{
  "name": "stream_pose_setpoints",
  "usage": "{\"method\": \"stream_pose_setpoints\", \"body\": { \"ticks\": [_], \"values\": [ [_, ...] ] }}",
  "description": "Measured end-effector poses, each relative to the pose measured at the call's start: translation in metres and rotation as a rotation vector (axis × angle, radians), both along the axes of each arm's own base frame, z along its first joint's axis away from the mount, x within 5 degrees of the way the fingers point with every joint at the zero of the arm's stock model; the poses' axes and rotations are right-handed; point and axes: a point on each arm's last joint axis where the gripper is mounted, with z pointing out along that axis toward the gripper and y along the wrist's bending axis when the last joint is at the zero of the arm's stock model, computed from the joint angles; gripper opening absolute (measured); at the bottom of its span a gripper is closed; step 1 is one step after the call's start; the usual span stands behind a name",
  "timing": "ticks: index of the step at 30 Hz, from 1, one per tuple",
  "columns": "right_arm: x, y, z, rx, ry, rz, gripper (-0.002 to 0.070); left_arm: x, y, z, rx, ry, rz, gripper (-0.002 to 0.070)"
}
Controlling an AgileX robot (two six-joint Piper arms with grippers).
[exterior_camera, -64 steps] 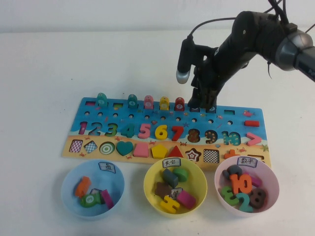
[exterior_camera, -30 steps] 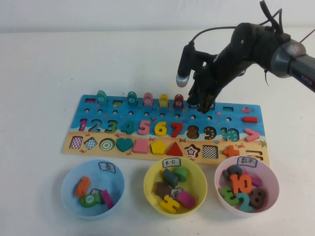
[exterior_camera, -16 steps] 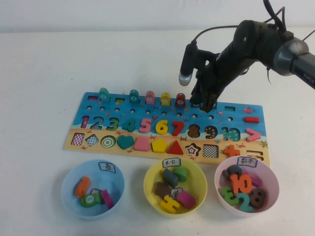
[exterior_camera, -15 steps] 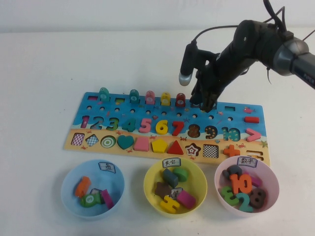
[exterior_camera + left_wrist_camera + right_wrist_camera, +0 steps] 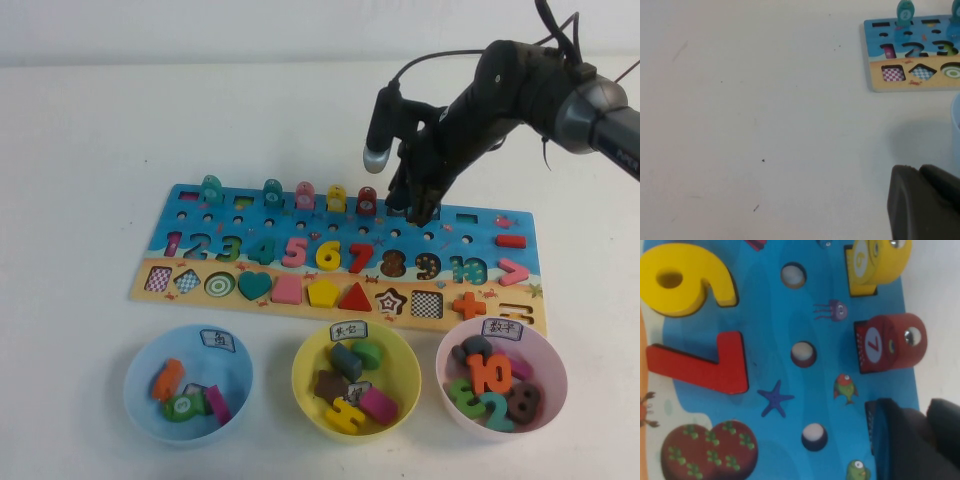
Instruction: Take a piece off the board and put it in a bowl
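Note:
The board (image 5: 250,235) lies across the table's middle, with fish-like pieces standing along its far edge. My right gripper (image 5: 414,208) is down at that far edge, just right of the red piece (image 5: 367,200), and covers the dark brown piece's slot. In the right wrist view its fingers (image 5: 900,440) stand close together beside the red piece (image 5: 890,342), with a brownish sliver between them; the piece is otherwise hidden. The light blue bowl (image 5: 232,395) sits front left and holds a few pieces. My left gripper (image 5: 920,169) is shut and empty over bare table, left of the board (image 5: 910,84).
A yellow bowl (image 5: 398,352) and a pink bowl (image 5: 552,375), both holding pieces, stand in front of the board. Teal (image 5: 211,188), pink (image 5: 305,195) and yellow (image 5: 337,197) fish pieces stand on the far row. The right arm (image 5: 520,85) reaches in from the right.
The board's left end has slid a little toward the far side. My right gripper has stayed at the same slot and sits slightly lower.

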Motion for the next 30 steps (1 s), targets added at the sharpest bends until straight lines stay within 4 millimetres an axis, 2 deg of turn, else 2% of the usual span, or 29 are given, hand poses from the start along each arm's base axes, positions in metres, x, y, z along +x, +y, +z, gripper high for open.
{"method": "stream_pose_setpoints", "body": {
  "ticks": [10,25,28,30],
  "values": [
    [0.005,0.001,0.003,0.027,-0.056,-0.024,0.0097,0.0,0.0,0.0,0.0,0.0,0.0,-0.0003],
    [0.002,0.0,0.005,0.042,-0.01,-0.018,0.0096,0.0,0.0,0.0,0.0,0.0,0.0,-0.0003],
    [-0.002,-0.001,0.009,0.03,0.014,-0.002,0.0096,0.0,0.0,0.0,0.0,0.0,0.0,-0.0003],
    [-0.006,-0.002,0.02,0.027,0.008,0.006,0.0096,0.0,0.0,0.0,0.0,0.0,0.0,-0.0003]
  ]
}}
